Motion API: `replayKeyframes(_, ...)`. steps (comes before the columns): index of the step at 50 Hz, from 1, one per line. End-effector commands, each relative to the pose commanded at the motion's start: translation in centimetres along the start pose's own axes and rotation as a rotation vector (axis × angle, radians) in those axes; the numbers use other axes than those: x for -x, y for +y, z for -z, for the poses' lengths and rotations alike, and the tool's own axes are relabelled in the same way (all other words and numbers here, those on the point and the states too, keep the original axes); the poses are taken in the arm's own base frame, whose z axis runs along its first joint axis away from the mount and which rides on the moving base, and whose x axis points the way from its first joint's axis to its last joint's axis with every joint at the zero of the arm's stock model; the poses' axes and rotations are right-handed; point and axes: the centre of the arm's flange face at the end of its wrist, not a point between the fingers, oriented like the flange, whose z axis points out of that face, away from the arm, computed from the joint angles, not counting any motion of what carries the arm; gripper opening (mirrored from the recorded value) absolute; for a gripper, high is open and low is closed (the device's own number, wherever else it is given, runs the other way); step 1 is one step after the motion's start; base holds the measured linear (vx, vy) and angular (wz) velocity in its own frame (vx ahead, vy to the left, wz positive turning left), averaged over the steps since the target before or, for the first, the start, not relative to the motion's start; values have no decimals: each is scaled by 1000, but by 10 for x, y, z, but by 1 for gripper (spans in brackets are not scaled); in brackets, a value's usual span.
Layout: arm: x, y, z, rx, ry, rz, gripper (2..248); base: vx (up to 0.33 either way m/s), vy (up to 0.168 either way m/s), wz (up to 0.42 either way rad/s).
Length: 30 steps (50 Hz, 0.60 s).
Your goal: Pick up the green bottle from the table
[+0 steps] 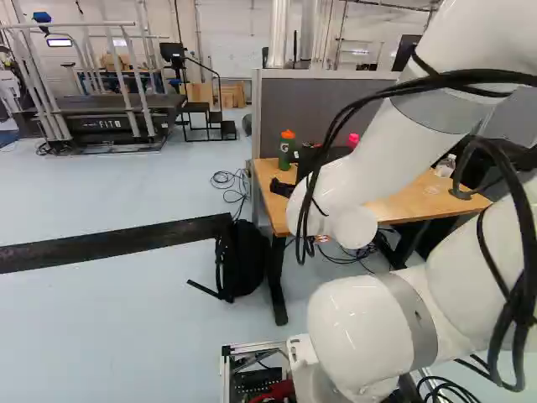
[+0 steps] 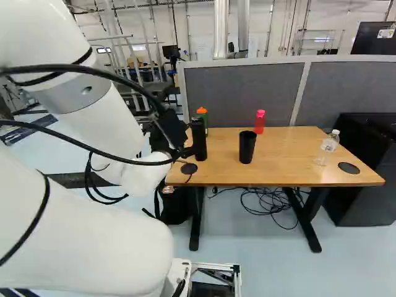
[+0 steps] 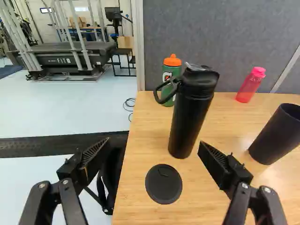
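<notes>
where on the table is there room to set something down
The table is bare between the black cup and clear bottle, and from the cup to the near edge. Crowded: the end with the black bottle, green bottle and black disc.

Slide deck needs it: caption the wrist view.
Open fingers face a black bottle, green bottle behind.

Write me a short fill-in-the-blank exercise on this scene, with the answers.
The cap of the green bottle is coloured ____. The looped bottle partly hiding it in the wrist view is coloured ____. Of the pink bottle and the clear bottle, the ____ one stands nearer the cup. The gripper is not shut but ____.
Missing words: orange; black; pink; open.
</notes>
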Motion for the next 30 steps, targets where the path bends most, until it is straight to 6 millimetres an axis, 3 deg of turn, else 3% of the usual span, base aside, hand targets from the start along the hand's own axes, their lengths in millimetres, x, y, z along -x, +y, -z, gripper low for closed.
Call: replayKeyframes(30, -42, 1, -27, 2, 69, 0, 248, 0, 0, 0)
